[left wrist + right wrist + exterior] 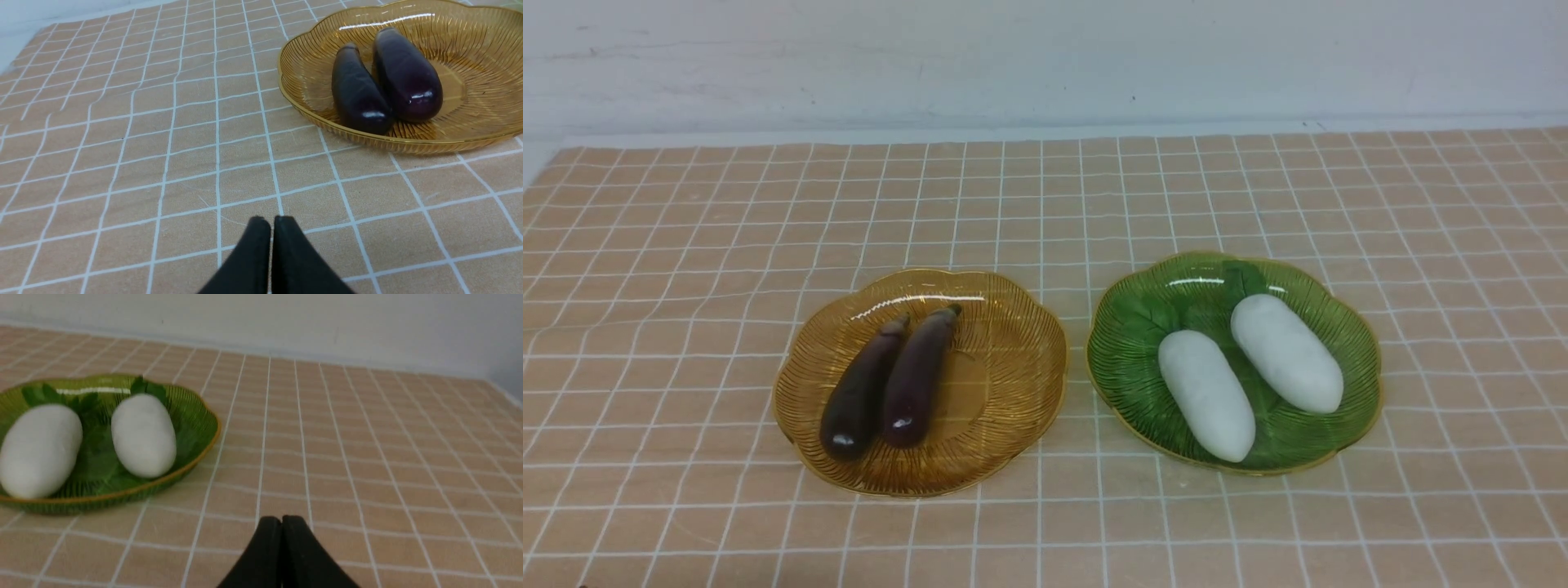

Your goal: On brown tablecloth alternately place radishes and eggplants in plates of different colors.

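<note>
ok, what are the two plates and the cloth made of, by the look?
Amber-brown scalloped ribbed plate: translucent, glossy glare streak, gold rim; glass or clear plastic, cannot tell which. Green scalloped ribbed plate: same look, same doubt. Light tan-brown grid tablecloth: matte woven fabric, wrinkled, with wavering white lines.

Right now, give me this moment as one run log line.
amber plate: two eggplants | green plate: two radishes | left tool: shut, empty | right tool: shut, empty

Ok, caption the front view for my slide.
Two eggplants on the amber plate, two radishes on the green plate.
</note>
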Tool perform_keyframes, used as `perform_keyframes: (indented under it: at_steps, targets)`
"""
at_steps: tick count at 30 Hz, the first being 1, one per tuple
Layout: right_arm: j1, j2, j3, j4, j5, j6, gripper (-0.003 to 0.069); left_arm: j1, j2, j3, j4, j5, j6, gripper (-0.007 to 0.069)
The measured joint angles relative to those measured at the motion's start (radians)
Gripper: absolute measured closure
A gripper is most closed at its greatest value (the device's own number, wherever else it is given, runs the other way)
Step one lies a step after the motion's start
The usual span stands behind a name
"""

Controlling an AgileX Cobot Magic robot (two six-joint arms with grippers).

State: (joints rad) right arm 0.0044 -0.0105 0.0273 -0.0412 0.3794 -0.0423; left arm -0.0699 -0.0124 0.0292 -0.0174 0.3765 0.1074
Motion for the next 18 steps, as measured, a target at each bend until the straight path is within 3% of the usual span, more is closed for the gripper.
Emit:
perform_keyframes:
  at_steps: [18]
  targets:
    - [0.000, 0.000, -0.001, 0.004, 0.016, 0.002, 0.0674, 0.000, 0.000, 0.000, 0.000, 0.001, 0.000, 0.0628]
